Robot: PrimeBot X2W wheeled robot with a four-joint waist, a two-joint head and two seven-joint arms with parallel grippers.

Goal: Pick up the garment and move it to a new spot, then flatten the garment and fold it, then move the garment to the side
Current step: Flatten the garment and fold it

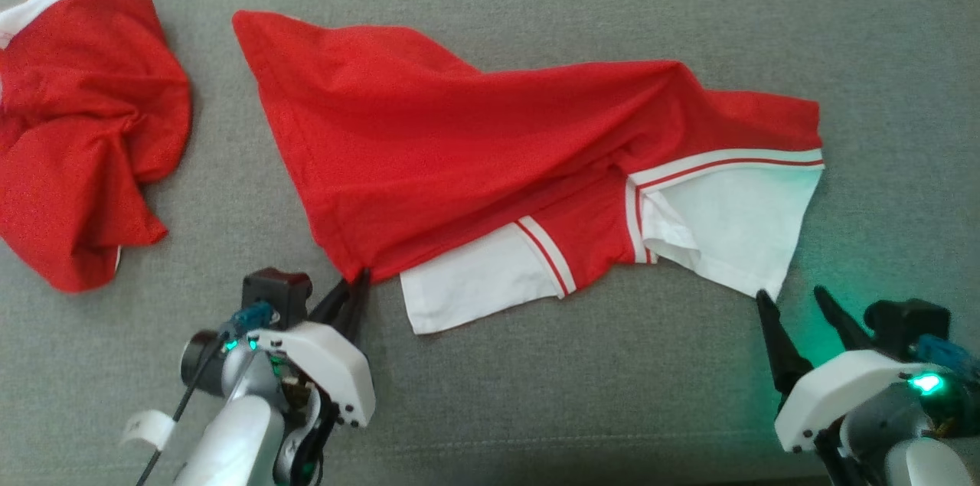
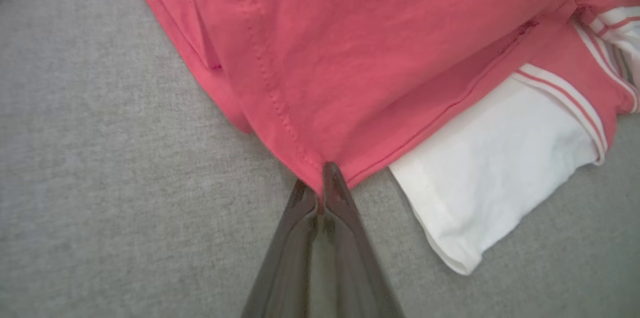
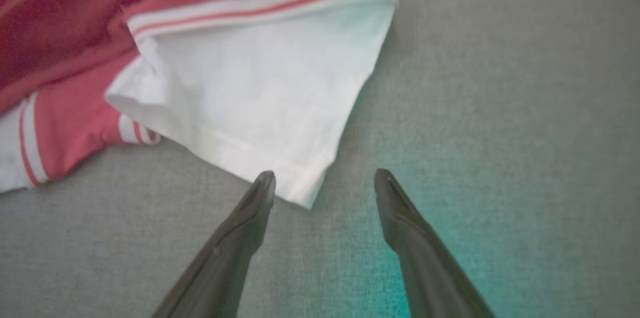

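Far left: a crumpled red garment point(image 1: 84, 126) with a white collar edge lies bunched on the grey cloth-covered table point(image 1: 536, 409), apart from the work piece and not involved.

Left end effector point(image 1: 356, 283): fingers pressed together, pinching the near hem corner point(image 2: 320, 178) of the red-and-white shirt point(image 1: 459, 149). The wrist view shows the red seam running straight into the pinch. The grip looks thin, taking only the corner tip.

The shirt lies mid-table, roughly spread but not flat. The red body is draped diagonally with a ridge running across it. One white sleeve point(image 1: 475, 287) pokes out from under the near edge and another white sleeve point(image 1: 735, 226) fans out at the right end.

Right end effector point(image 3: 324, 175): fingers spread, holding nothing. The near corner of the right-hand white sleeve sits just inside the gap, close to one finger, low over the table.

My read on the step: two-point grasp being set up, either for the pick-and-move or for the flatten. The left side is done, the right is not yet closed.

Next move calls for:
- nudge the right end effector forward so the sleeve corner sits deeper between the fingers, then close
- lift both together and keep tension even
- risk: the left corner slips out if pulled hard

Containers: none in play, so no contents to report.
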